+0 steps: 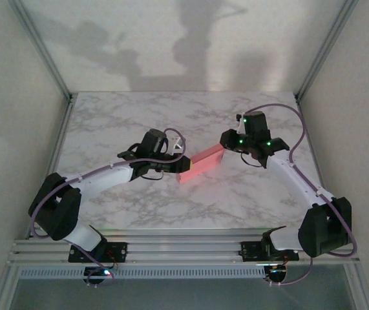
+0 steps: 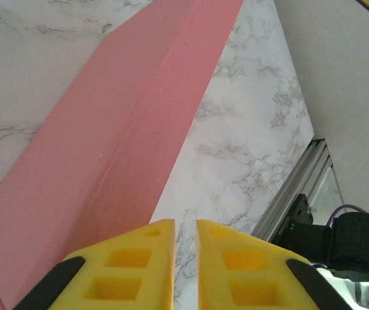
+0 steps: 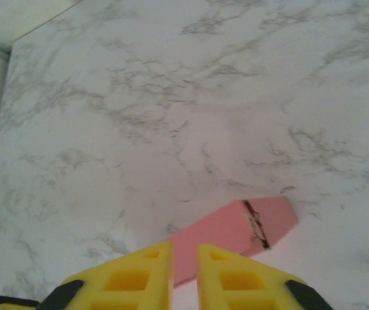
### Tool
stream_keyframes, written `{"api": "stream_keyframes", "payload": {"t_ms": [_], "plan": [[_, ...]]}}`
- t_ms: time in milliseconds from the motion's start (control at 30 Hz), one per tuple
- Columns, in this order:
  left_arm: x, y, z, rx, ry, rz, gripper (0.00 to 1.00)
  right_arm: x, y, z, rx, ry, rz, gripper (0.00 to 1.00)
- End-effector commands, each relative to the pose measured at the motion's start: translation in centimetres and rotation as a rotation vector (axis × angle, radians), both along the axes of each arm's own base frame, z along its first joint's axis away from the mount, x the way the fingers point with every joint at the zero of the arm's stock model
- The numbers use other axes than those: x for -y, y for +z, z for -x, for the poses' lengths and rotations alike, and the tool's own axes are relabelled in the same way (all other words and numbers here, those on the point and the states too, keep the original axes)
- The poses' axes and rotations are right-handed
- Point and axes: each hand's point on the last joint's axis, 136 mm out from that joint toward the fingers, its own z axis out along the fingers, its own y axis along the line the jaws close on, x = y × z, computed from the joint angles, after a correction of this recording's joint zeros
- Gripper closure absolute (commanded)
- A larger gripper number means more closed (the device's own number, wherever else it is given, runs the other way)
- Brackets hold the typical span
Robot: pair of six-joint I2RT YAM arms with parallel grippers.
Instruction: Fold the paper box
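You have the paper box (image 1: 201, 163) lying flat on the marble table (image 1: 139, 116), pink side up, folded into a slim rectangle near the middle and set at a slant: its near end points to the left, its far end to the right. Your left gripper (image 2: 184, 225) sits at the box's near-left end, and from its wrist camera the pink slab runs away ahead and to the left of the yellow fingers (image 2: 139, 258). Those fingers are drawn almost together with only a thin slit between them, and nothing is pinched there; marble shows through the slit. Your right gripper (image 3: 184, 245) hangs at the box's far-right end, and its fingers are likewise nearly touching, with nothing held. In the right wrist view the end of the box lies just ahead and to the right of the fingertips, with a dark, ragged seam crossing the pink face close to that end. You cannot tell from the overhead view whether either gripper touches the cardboard.
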Motion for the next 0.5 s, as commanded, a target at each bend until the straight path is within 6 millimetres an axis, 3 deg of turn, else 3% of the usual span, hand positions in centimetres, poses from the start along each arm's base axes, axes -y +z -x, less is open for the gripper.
{"api": "stream_keyframes", "payload": {"t_ms": [0, 233, 467], "plan": [[-0.8, -3.2, 1.0, -0.053, 0.004, -0.085, 0.83, -1.1, 0.3, -0.7, 0.019, 0.059, -0.037, 0.9], [-1.1, -3.3, 1.1, -0.051, 0.009, -0.1, 0.83, -0.3, -2.8, -1.8, -0.05, 0.015, 0.025, 0.94], [-1.1, -3.4, 1.1, -0.051, 0.009, -0.106, 0.83, 0.8, -5.7, -1.0, -0.124, -0.042, 0.062, 0.97]]}}
